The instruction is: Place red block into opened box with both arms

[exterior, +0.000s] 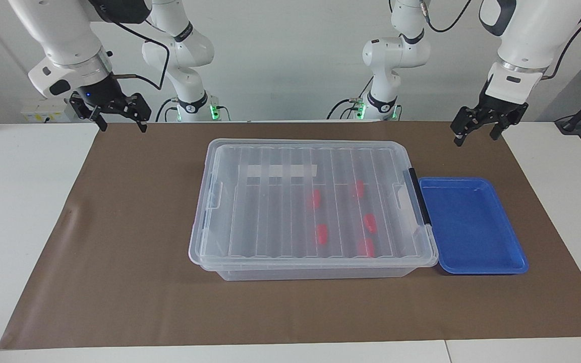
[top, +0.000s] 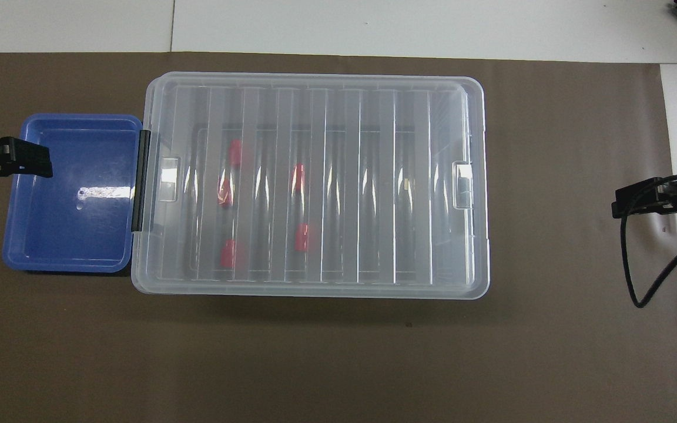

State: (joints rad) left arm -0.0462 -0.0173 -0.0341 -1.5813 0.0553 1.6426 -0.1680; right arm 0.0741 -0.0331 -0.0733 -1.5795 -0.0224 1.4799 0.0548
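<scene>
The box (exterior: pixel 315 273) (top: pixel 315 79) stands mid-mat with its ribbed clear lid lying on it and a black latch (exterior: pixel 419 196) at the left arm's end. Several red blocks lie inside under the lid, among them one (exterior: pixel 322 234) (top: pixel 301 237) toward the middle. My left gripper (exterior: pixel 475 137) (top: pixel 21 164) hangs open and empty above the mat by the blue tray's edge. At the right arm's end my right gripper (exterior: pixel 122 125) (top: pixel 638 200) hangs open and empty over the mat's edge. Neither touches anything.
A shallow blue tray (exterior: pixel 472 227) (top: pixel 74 223) with nothing in it sits against the box at the left arm's end. A brown mat (exterior: pixel 134 227) covers the white table. A black cable (top: pixel 653 282) loops below the right gripper.
</scene>
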